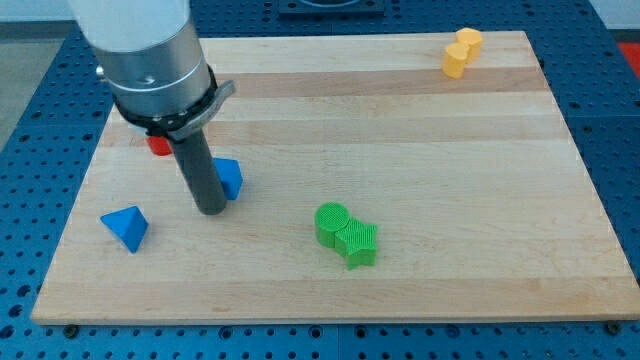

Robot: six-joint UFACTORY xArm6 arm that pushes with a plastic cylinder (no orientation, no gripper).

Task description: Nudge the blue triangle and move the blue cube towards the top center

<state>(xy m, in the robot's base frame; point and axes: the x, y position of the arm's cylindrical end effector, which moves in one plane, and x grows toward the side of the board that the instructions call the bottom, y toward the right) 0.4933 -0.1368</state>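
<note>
The blue triangle (126,228) lies alone near the board's lower left. The blue cube (229,178) sits left of the board's middle, partly hidden behind my rod. My tip (211,209) rests on the board at the cube's lower left side, touching or almost touching it. The tip is well to the right of the triangle.
Red blocks (158,146) at the left are mostly hidden behind the arm. A green cylinder (331,221) and green star (358,243) sit together at bottom centre. Two yellow blocks (461,52) sit at the top right. The wooden board (420,150) lies on a blue pegboard.
</note>
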